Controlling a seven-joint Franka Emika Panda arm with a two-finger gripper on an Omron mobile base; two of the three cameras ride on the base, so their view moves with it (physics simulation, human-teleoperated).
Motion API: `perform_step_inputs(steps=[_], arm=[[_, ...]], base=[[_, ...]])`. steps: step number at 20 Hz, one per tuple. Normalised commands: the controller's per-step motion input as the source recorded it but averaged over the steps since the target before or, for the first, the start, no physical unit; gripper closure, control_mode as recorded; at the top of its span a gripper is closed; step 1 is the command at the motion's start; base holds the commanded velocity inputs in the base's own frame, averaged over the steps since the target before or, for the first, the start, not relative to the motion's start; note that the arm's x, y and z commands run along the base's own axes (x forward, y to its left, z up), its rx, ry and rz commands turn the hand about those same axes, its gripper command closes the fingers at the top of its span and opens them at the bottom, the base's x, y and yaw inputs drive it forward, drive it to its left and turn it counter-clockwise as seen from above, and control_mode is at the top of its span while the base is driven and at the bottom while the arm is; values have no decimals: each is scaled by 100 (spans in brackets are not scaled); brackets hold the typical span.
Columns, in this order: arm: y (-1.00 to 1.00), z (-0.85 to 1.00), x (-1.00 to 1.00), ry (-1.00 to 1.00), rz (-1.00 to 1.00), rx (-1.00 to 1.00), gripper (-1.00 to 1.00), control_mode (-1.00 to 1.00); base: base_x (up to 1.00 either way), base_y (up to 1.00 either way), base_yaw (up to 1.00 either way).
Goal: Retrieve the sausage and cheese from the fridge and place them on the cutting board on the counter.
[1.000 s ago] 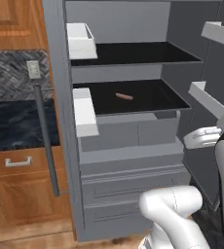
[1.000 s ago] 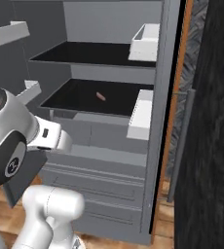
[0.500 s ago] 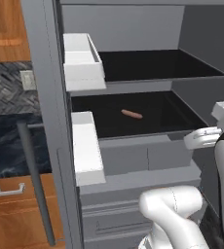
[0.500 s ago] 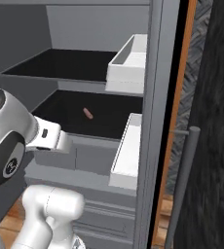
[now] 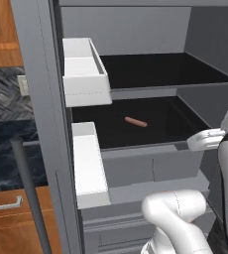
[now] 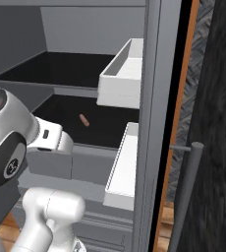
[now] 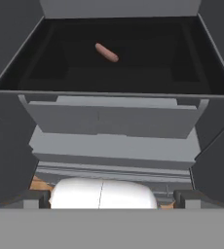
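The thin reddish-pink sausage link [image 5: 136, 122] [image 6: 84, 119] [image 7: 106, 52] lies alone on the lower dark shelf of the tall grey fridge [image 5: 41, 99], long axis diagonal to the shelf's front edge, while the gripper's jaws stand wide and empty.

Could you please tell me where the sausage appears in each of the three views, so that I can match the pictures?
Left base view: the sausage lies right of centre on the lower dark shelf.
Right base view: the sausage lies left of centre on that shelf, left of the white door bins.
Hand view: the sausage lies upper centre, towards the shelf's back.
Shared landmark: the lower dark shelf of the fridge.
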Motion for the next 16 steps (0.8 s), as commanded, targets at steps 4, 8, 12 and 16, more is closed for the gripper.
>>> perform_step_inputs(steps=[4, 8, 12, 16], arm=[[1, -5, 27, 10, 8, -4, -100, -100], [0, -17, 54, 22, 23, -15, -100, -100], [0, -58, 49, 17, 1, -14, -100, -100], [0, -56, 56, 16, 2, -4, -100, -100]], base=[[6, 0, 0], [0, 0, 0], [0, 0, 0], [0, 0, 0]])
